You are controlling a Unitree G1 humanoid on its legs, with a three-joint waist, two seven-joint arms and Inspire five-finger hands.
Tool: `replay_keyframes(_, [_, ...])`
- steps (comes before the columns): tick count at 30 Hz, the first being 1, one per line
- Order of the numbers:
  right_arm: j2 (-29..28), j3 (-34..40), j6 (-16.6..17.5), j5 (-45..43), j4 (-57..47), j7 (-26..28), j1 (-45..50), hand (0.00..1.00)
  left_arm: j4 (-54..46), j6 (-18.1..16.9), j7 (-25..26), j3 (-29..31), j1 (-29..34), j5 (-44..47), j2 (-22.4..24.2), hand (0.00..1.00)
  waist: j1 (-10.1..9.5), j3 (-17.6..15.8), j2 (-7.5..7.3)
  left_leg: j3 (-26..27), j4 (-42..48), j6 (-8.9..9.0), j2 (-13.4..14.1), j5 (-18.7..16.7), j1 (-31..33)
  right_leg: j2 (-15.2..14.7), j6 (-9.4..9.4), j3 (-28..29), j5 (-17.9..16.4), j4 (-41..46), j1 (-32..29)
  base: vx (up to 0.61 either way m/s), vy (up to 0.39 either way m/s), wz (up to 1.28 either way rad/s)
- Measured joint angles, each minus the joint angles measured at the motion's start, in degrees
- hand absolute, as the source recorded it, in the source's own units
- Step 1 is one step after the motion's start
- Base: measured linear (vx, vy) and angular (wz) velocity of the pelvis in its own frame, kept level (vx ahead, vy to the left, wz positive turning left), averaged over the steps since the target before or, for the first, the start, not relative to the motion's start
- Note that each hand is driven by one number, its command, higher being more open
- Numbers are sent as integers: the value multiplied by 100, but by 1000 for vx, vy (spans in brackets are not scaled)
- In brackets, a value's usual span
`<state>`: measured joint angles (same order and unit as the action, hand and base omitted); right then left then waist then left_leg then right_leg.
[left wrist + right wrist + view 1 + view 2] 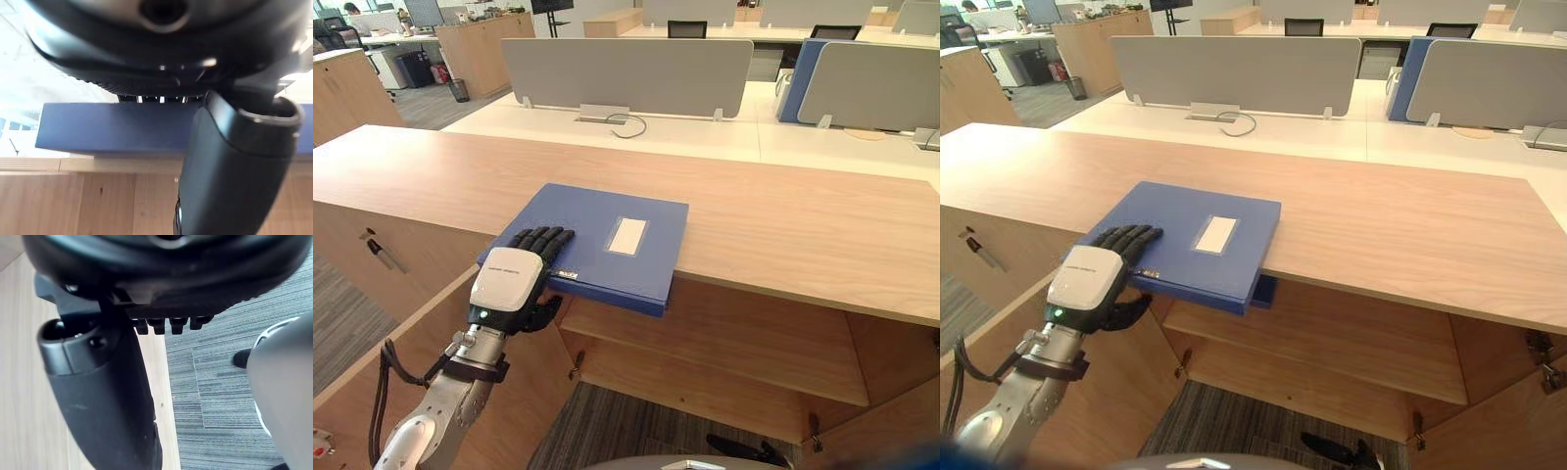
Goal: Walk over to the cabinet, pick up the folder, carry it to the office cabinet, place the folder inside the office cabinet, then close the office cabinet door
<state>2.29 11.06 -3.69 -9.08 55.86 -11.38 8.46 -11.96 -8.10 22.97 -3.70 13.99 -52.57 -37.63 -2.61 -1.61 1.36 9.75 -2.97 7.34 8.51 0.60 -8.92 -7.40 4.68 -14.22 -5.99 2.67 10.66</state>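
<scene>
Left eye view shows the blue folder [597, 220] lying flat on top of the cabinet [783, 225]. Its near end hangs out past the cabinet's front edge, above the open compartment and its shelf [734, 343]. The left hand [509, 279] is starting to close on the folder at the overhanging corner. Its fingers [540, 240] lie across the top cover, and the thumb [230, 166] sits under the folder's edge [112, 127] in the left wrist view, but the hand is not yet closed on it in a pinch. The right hand [98, 396] appears in the right wrist view beside a wooden panel with carpet below. It holds nothing, and it is open.

The likeliest trouble is the grip itself. One corner is a poor place to carry a wide, flat folder from, so once it leaves the cabinet top its far side will probably sag or swing and twist out of the pinch. If only the top cover is caught, the folder could fall open. Pulling it low may drag it against the cabinet's front edge. The open door [347, 421] stands close beside the forearm and could be knocked as the arm draws back.
</scene>
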Motion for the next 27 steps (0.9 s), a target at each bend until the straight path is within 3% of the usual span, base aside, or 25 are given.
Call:
replay_keyframes(12, [-3,-101,-4,-2,-34,-43,-45,100,-12,122,357,-39,-775,-308,287,0,131,-29,-24,35,-171,-33,-68,66,-98,-45,52,-1,31,-70,35,-4,2,-1])
replay_keyframes(15, [-14,-105,-3,-2,-44,-62,-85,100,19,361,451,-42,-902,-319,739,0,170,-102,-16,35,-181,-33,-73,66,-121,-48,54,-3,33,-79,63,0,0,0])
replay_keyframes(22, [-57,-103,-1,-6,-15,-247,-94,100,-279,1055,894,-182,-1061,29,2640,0,182,-151,-78,32,-180,-32,-76,66,-111,-57,54,3,34,-78,67,0,0,0])
replay_keyframes(24, [-73,-96,-3,-8,10,-298,-100,100,-765,1090,915,-446,-889,659,3090,0,173,-173,-103,23,-171,-32,-75,66,-91,-57,54,0,34,-77,60,0,0,0])
replay_keyframes(27, [-86,-83,-3,-80,13,-301,-88,100,-1211,813,676,-916,-598,1913,3397,0,164,-174,-101,20,-167,-31,-73,65,-90,-58,56,2,33,-66,60,0,0,0])
